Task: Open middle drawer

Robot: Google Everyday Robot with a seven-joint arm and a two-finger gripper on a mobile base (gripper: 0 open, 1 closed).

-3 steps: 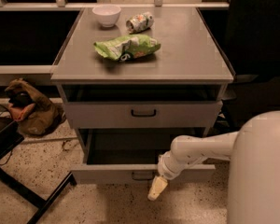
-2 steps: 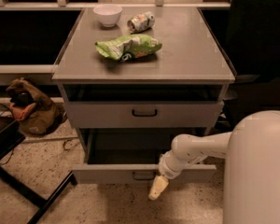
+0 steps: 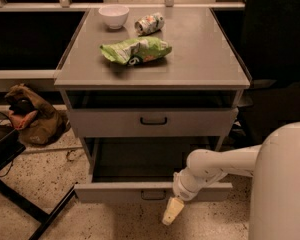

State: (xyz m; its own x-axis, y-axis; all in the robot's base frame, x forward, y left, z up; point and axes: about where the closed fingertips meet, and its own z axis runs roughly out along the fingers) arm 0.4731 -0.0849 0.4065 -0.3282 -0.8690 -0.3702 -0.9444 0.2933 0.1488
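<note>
Middle drawer: the middle drawer [image 3: 115, 192] is the low grey one at the near side of the cabinet. It stands pulled far out, and its dark inside is open to view from above.
Handle: the small dark handle [image 3: 153, 195] sits in the middle of this front, and nothing touches it.
Tool: the tool [image 3: 171, 213] hangs just below the drawer front, a little right of the handle, and points down to the floor. I cannot tell if it is wide or narrow.
Arm: the white arm [image 3: 215, 166] comes from the right and crosses the right part of the front.
Upper drawer: the upper drawer [image 3: 110, 122] is not the one for this task. A dark gap shows between it and the counter [image 3: 205, 59].
On the counter: a bowl [image 3: 114, 16], a can [image 3: 149, 23] and a green bag [image 3: 136, 50] lie far from the work.
Done: in my judgement, part of the opening.
Left: probably only to pull the drawer further out. I cannot see how much more the drawer can travel out.
</note>
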